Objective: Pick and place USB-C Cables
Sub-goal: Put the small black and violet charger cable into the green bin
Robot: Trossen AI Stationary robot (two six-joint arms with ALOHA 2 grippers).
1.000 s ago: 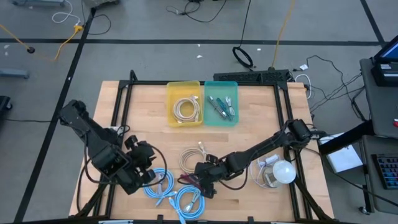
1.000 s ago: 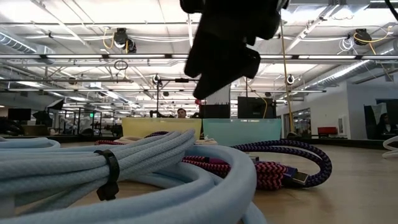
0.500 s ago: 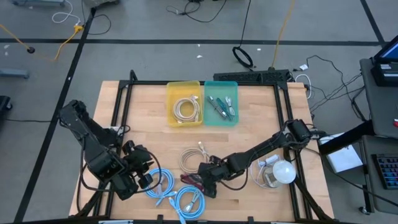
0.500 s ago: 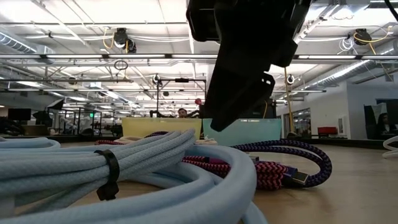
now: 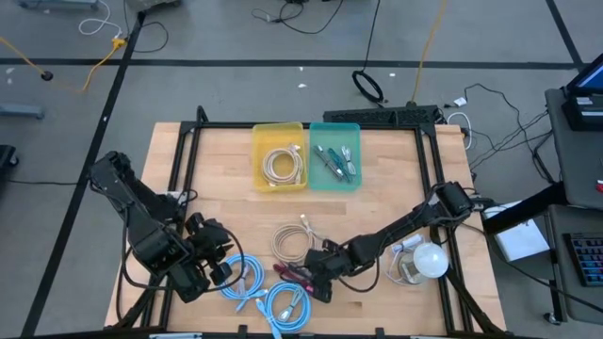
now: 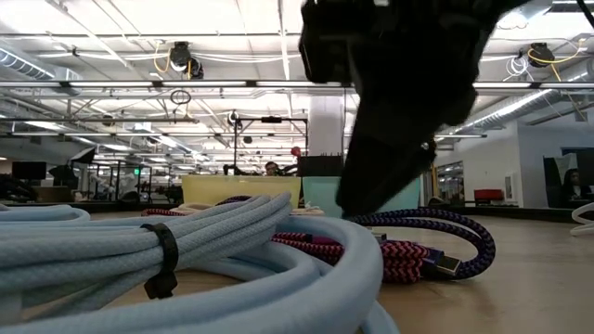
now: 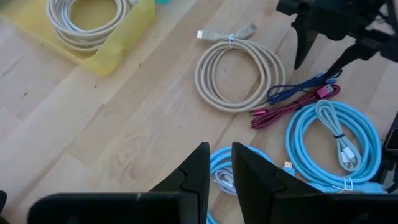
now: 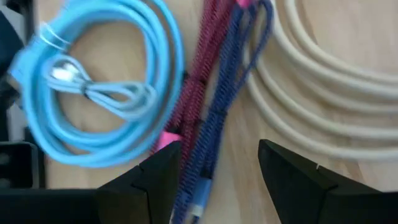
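Right gripper (image 8: pixel 217 165) has shifted lower over the maroon cable (image 8: pixel 193 93) and purple cable (image 8: pixel 227 106) near the table's (image 5: pixel 396 179) front edge, fingers spread to straddle them for a pick. Left gripper (image 7: pixel 216 163) waits front-left, nearly closed, empty.

- You are looking down on a light wooden table (image 5: pixel 236 207) standing on a grey floor (image 5: pixel 236 94) crossed by dark tape lines.
- Loose black and yellow cords (image 5: pixel 369 87) are lying on the floor beyond it.
- A keyboard (image 5: pixel 586 259) is showing at the right edge.
- Across the table, ceiling lights (image 6: pixel 176 57) are glowing among pipes, and a white column (image 6: pixel 325 130) is rising in an open hall.
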